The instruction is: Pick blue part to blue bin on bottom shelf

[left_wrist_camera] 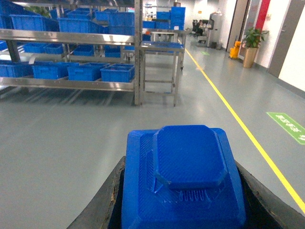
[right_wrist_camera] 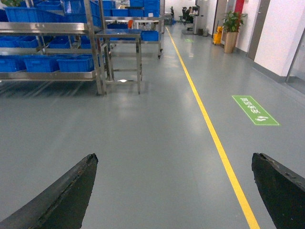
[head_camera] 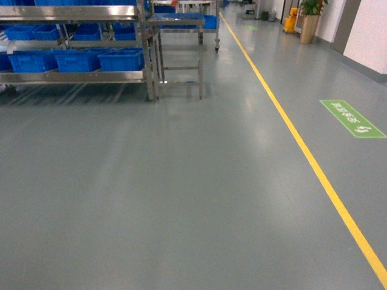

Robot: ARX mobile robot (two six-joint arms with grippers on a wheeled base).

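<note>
A metal rack (head_camera: 78,42) with perforated uprights stands at the far left of the head view. Blue bins (head_camera: 75,60) sit in a row on its bottom shelf (head_camera: 72,77). A small open-framed steel table (head_camera: 178,48) stands just beside the rack's right end. A wide stretch of grey floor (head_camera: 181,193) lies between the robot and the rack. A yellow line (head_camera: 302,151) runs along the floor on the right, with a green floor sign (head_camera: 352,118) beyond it. A potted plant (head_camera: 310,18) stands in the far corridor.

Neither arm appears in the head view. Both wrist cameras look roughly level toward the rack.

The left gripper (left_wrist_camera: 183,191) is clamped on the blue part (left_wrist_camera: 183,176), its dark fingers (left_wrist_camera: 102,200) against both sides. The part's raised octagonal face points upward; its long axis cannot be told. The right gripper (right_wrist_camera: 176,191) stands wide apart, holding nothing.
</note>
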